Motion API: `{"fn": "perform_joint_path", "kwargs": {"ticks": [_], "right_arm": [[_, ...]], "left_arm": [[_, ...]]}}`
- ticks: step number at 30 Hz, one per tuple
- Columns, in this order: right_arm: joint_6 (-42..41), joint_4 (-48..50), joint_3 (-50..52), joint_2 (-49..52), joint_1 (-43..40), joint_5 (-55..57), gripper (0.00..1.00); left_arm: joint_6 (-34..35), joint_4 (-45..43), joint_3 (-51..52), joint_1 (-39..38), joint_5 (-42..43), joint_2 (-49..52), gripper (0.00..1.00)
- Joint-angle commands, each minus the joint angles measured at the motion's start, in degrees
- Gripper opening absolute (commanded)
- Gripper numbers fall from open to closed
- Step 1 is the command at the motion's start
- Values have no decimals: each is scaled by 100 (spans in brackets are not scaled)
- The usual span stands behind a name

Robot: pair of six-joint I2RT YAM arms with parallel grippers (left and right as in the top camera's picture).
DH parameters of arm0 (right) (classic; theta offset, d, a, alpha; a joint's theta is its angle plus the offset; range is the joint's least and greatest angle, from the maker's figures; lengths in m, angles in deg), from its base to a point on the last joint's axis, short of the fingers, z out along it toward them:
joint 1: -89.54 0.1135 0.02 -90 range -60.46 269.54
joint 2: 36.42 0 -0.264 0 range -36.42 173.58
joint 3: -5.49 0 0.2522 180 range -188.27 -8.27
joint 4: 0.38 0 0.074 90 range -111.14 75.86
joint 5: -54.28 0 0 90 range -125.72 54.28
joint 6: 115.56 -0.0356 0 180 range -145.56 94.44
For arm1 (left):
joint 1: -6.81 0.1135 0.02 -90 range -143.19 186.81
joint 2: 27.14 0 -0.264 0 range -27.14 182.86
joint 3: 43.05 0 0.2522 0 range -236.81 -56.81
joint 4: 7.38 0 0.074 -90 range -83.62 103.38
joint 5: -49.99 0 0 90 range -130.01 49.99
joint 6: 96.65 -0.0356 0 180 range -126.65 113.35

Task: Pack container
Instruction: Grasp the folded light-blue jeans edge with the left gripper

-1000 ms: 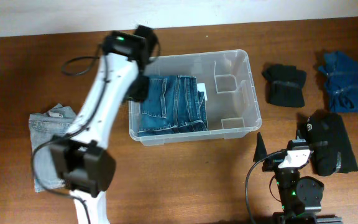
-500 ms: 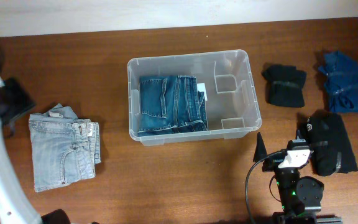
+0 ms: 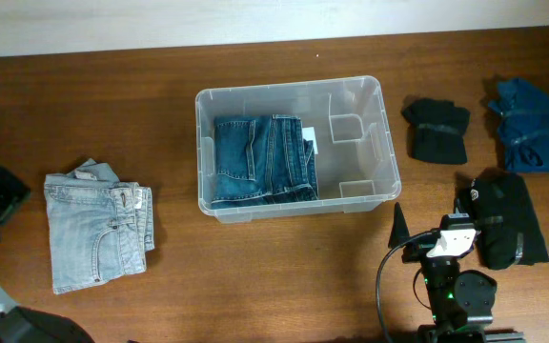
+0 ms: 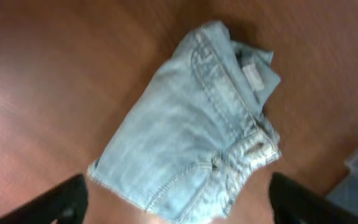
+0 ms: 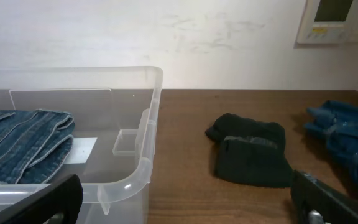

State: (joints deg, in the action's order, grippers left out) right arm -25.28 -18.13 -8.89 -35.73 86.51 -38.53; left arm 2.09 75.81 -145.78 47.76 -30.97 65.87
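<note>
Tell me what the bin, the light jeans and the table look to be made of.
Bin: clear glossy moulded plastic; the dark jeans inside show through its wall. Light jeans: faded matte denim, with stitched seams and a waistband. Table: brown wood or wood-look laminate, slight sheen; grain streaks show, but which one I cannot tell.

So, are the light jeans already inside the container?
No, the light jeans lie outside, left of the container.

Clear bin [image 3: 289, 85], dark blue jeans [image 3: 260, 160], pale washed-out denim [image 3: 95, 233], black bundle [image 3: 437, 131], blue bundle [image 3: 527, 124], all on a brown woodgrain worktop [image 3: 284, 276].
</note>
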Motion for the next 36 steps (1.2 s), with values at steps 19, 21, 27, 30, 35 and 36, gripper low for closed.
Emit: {"fn": "perform_joint_path", "kwargs": {"ticks": [19,21,27,30,35,36], "right_arm": [[17,-24,31,-39,-37,11,98],[17,-24,31,-39,-37,11,98],[17,-24,31,-39,-37,11,98],[17,-24,31,-39,-37,11,99],[17,-24,31,-39,-37,11,98],[17,-24,31,-39,-37,11,99]], "left_arm": [[-1209,-1209,804,11,498,1733,96],[-1294,-1272,807,11,470,1825,96],[-1296,-1547,846,39,426,2127,98],[-1362,-1650,848,44,428,2236,98],[-1860,-1655,848,42,835,2393,98],[-1919,-1668,848,42,920,2439,98]]}}
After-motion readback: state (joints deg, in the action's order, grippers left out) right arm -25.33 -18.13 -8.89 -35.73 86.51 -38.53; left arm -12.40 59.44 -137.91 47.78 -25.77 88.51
